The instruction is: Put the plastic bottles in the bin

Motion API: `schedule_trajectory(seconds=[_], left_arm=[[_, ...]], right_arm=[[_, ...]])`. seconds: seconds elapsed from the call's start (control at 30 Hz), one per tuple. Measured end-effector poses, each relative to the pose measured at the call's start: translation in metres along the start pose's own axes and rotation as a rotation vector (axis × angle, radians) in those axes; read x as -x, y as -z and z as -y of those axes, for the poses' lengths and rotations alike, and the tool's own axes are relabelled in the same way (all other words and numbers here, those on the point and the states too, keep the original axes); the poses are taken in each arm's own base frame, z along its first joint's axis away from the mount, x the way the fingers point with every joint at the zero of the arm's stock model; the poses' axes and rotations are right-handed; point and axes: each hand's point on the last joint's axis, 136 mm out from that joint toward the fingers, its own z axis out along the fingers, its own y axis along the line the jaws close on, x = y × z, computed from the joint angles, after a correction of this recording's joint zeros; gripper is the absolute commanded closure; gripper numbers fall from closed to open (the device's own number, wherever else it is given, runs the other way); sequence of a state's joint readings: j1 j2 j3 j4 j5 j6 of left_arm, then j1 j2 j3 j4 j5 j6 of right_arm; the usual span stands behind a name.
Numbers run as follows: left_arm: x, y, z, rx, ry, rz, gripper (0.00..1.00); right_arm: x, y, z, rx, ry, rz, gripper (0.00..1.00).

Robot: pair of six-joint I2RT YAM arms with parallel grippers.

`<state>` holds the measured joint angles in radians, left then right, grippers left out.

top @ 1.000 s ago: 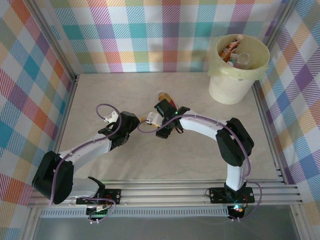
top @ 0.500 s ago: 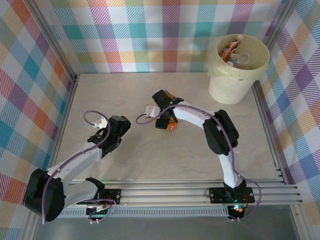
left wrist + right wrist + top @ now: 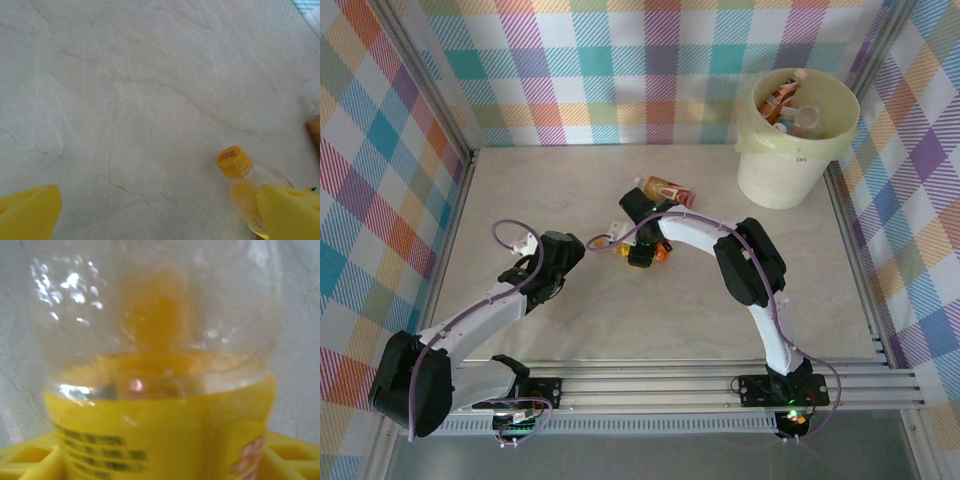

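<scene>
Up top, the bin (image 3: 785,175) sat far right with bottles (image 3: 788,100) inside, a spare bottle (image 3: 665,187) lay on the bench (image 3: 550,190), and the right pincer (image 3: 640,250) was down on a yellow bottle (image 3: 620,244) nearby. Left wrist: the left pincer (image 3: 160,212) gaped wide, empty, that yellow bottle by one finger (image 3: 292,210). Right wrist: fingers (image 3: 25,460) flanked its label (image 3: 160,440) on both sides.

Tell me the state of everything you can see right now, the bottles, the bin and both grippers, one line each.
Left gripper: open wide, holding nothing.
Right gripper: fingers either side of the yellow-label bottle; grip unclear.
Yellow-label bottle: lying on the table, capped.
Brown bottle: lying on the table, apart from both grippers.
Bin: upright, with several bottles inside.
</scene>
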<state>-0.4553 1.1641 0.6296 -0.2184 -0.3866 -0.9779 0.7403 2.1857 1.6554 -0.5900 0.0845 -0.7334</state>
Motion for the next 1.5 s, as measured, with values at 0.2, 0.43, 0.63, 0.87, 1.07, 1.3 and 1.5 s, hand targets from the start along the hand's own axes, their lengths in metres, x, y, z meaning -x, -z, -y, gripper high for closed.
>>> schedule_trajectory(seconds=[0.2,0.43,0.63,0.87,1.07,1.3,1.5], left_arm=[[-0.014,-0.013,0.016,-0.06,-0.031,-0.065,0.0],[-0.023,-0.015,0.054,-0.211,-0.047,-0.126,0.0],[-0.023,-0.007,0.089,-0.32,-0.055,-0.135,0.0],[-0.032,-0.008,0.092,-0.328,-0.07,-0.153,0.0],[-0.032,-0.008,0.092,-0.329,-0.072,-0.153,0.0],[-0.034,-0.004,0.103,-0.383,-0.105,-0.169,0.0],[-0.044,-0.008,0.107,-0.405,-0.144,-0.207,0.0]], right_arm=[[-0.009,0.03,-0.004,-0.021,-0.091,0.045,0.48],[-0.01,0.163,0.065,-0.255,-0.312,0.331,0.49],[-0.063,0.276,0.168,-0.569,-0.542,0.505,0.5],[-0.114,0.344,0.261,-0.827,-0.728,0.56,0.5],[-0.158,0.385,0.325,-0.971,-0.901,0.613,0.48],[-0.224,0.391,0.371,-1.025,-1.118,0.593,0.44],[-0.263,0.369,0.371,-1.063,-1.219,0.42,0.42]])
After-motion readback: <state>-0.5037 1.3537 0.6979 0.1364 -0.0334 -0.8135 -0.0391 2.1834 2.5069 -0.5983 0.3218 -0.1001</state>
